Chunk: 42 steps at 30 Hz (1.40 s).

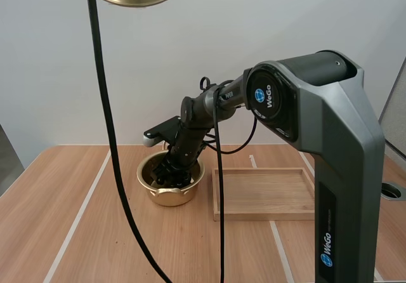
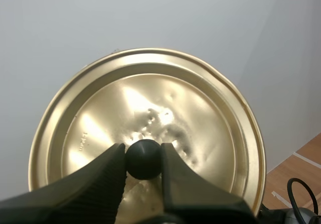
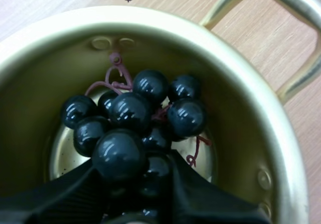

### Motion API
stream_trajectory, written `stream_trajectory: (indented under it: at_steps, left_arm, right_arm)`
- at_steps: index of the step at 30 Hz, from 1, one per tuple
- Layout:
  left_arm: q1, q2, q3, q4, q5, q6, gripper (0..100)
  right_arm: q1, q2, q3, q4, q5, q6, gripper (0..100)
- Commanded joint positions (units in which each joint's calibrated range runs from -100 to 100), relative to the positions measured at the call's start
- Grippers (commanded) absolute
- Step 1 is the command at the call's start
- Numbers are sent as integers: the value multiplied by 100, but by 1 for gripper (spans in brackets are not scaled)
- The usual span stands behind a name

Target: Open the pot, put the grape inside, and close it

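While left jaws pinch lid knob (image 2: 143, 158), right jaws clasp grapes (image 3: 133, 111) (glossy black) in pot (image 3: 150, 14).

I count one pot (image 1: 170, 197), one lid (image 2: 150, 108), one bunch of grapes (image 3: 135, 116) with about ten dark berries showing, one wooden tray (image 1: 263, 216) and one table (image 1: 76, 226). My own grippers number two: left gripper (image 2: 143, 156) and right gripper (image 3: 133, 170).

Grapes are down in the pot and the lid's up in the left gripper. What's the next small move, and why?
Probably open the right gripper to let go of the grapes: they sit well inside the pot, near its bottom, with the fingers pinching the bunch. The left gripper holds the lid by its knob, clear above.
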Motion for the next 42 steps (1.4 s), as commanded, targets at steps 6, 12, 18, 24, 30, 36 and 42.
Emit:
stream_trajectory:
  at_steps: [6,12,18,24,30,36,42]
  left_arm:
    - [-27,-42,-83,-131,-127,-59,0]
    - [-27,-42,-83,-131,-127,-59,0]
    - [-27,-42,-83,-131,-127,-59,0]
    - [-27,-42,-83,-131,-127,-59,0]
    - [-27,-42,-83,-131,-136,-68,0]
    - [-27,-42,-83,-131,-136,-92,0]
    - [-27,-42,-83,-131,-136,-101,0]
  right_arm:
    - [2,84,64,4,566,-19,100]
    - [2,39,64,107,585,-19,100]
    - [21,-272,64,107,668,-29,100]
    - [51,-586,64,119,647,-29,100]
    - [109,-807,64,132,629,-29,100]
    - [109,-942,-80,110,844,-29,100]
    - [109,-1152,-468,19,1183,-16,100]
